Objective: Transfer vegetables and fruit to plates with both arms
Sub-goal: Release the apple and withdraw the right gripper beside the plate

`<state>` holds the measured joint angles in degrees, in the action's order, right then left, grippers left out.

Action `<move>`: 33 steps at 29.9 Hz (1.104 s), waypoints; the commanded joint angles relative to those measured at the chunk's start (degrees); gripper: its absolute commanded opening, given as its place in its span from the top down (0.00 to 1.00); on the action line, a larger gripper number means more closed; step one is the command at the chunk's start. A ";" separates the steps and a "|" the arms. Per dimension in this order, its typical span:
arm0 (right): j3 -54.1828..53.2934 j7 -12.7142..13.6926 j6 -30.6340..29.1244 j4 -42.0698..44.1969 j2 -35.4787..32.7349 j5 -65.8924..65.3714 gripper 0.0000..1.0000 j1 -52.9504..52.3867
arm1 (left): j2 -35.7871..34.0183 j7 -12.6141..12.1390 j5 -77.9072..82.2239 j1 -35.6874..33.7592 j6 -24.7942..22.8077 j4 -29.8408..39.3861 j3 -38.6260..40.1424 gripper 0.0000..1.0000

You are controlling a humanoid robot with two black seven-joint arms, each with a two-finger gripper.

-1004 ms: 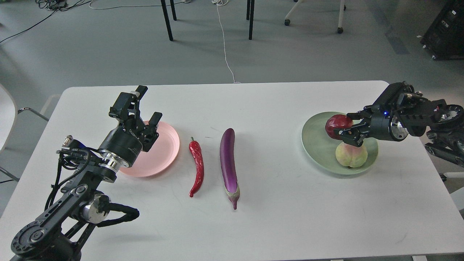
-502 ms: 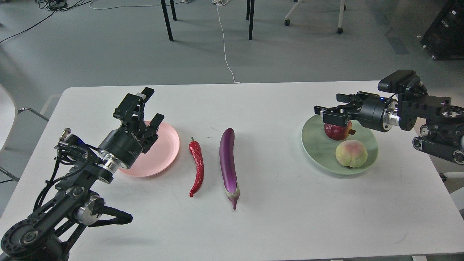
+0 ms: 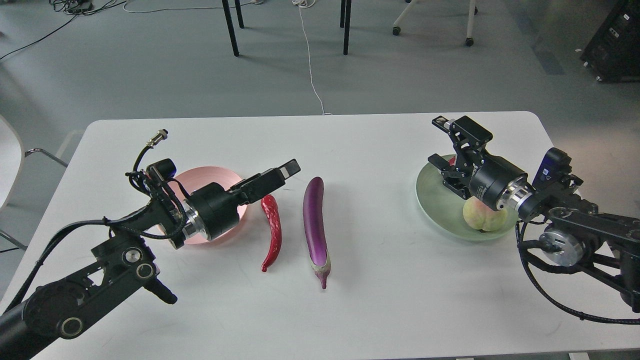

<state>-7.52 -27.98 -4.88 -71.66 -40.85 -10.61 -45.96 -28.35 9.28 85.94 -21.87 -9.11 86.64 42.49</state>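
The red chili pepper [image 3: 271, 230] and the purple eggplant [image 3: 315, 225] lie side by side on the white table's middle. My left gripper [image 3: 285, 175] reaches from over the pink plate [image 3: 220, 172] to just above the chili's stem end. Its fingers overlap in this view, and nothing shows in them. My right gripper [image 3: 442, 142] is open and empty above the far side of the mint green plate [image 3: 430, 200]. The peach [image 3: 480, 220] lies in that plate, partly under my right wrist. The pomegranate [image 3: 452, 160] shows only as a red sliver behind the gripper.
The white table's [image 3: 380, 310] back edge is just behind my right gripper. Chair and table legs [image 3: 230, 27] and a white cable [image 3: 310, 60] are on the grey floor beyond. A black case [image 3: 615, 45] stands far right.
My right gripper let go of the pomegranate, rose, and now points up and left over the green plate. My left gripper swung right, from over the pink plate towards the chili.
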 commanded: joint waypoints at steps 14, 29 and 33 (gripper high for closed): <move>-2.24 -0.02 -23.12 5.57 -10.04 13.95 0.04 5.35 | -2.34 -23.42 4.33 -27.44 -18.89 -5.43 -24.29 0.00; -2.24 -0.02 -23.12 5.74 -9.78 13.95 0.04 5.62 | 1.98 -33.10 -4.99 -25.24 -18.89 -7.89 -24.73 0.00; -2.24 -0.02 -23.12 5.74 -9.87 13.95 0.04 5.62 | 4.44 -33.10 -5.08 -25.33 -18.89 -9.91 -24.73 0.00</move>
<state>-9.77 -28.01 -28.00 -65.93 -50.63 3.34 -40.33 -25.53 -23.81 80.89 -47.15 -28.00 78.14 17.76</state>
